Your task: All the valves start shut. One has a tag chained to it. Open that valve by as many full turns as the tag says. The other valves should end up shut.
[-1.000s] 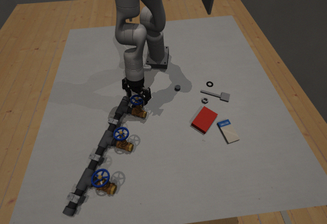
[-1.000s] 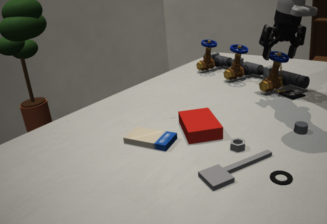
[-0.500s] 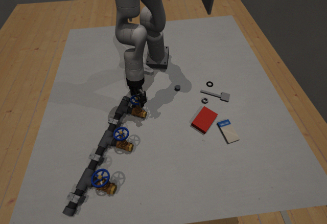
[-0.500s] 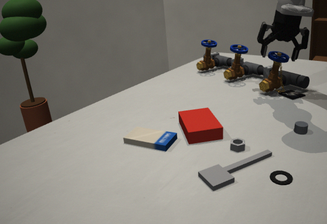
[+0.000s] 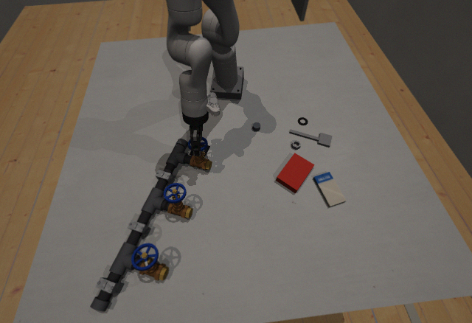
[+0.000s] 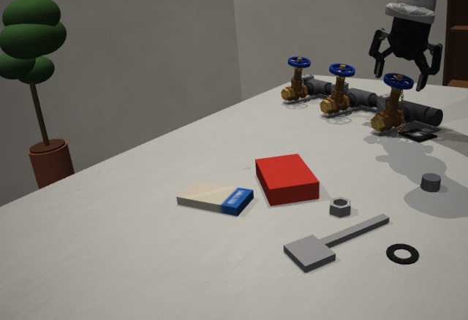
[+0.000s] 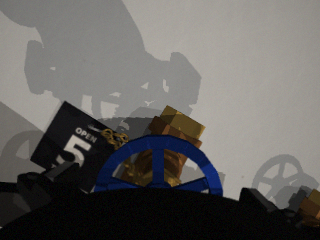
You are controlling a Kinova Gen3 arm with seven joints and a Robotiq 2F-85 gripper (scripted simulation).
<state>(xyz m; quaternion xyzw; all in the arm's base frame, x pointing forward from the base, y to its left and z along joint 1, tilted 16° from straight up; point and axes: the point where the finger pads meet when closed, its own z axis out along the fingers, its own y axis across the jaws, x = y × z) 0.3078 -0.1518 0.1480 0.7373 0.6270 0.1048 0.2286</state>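
Note:
Three brass valves with blue handwheels stand on a grey pipe (image 5: 152, 198) (image 6: 359, 97). The valve nearest the arm's base has its handwheel (image 5: 201, 143) (image 6: 398, 80) (image 7: 159, 167) just under my gripper (image 5: 196, 144) (image 6: 398, 76). A gold chain (image 6: 403, 110) (image 7: 114, 136) ties a black tag (image 6: 417, 134) (image 7: 70, 145) to this valve; the tag reads "OPEN 5". My gripper is open, its fingers astride the wheel's rim and not touching it. The middle valve (image 5: 175, 195) (image 6: 341, 69) and the far valve (image 5: 146, 259) (image 6: 298, 61) have no tag.
A red block (image 5: 295, 172) (image 6: 286, 178), a blue-ended box (image 5: 329, 188) (image 6: 215, 197), a hex nut (image 5: 297, 143) (image 6: 340, 206), a grey paddle-shaped part (image 5: 312, 136) (image 6: 332, 242), a black washer (image 5: 302, 118) (image 6: 402, 253) and a small grey cylinder (image 5: 255, 125) (image 6: 430, 181) lie on the mat.

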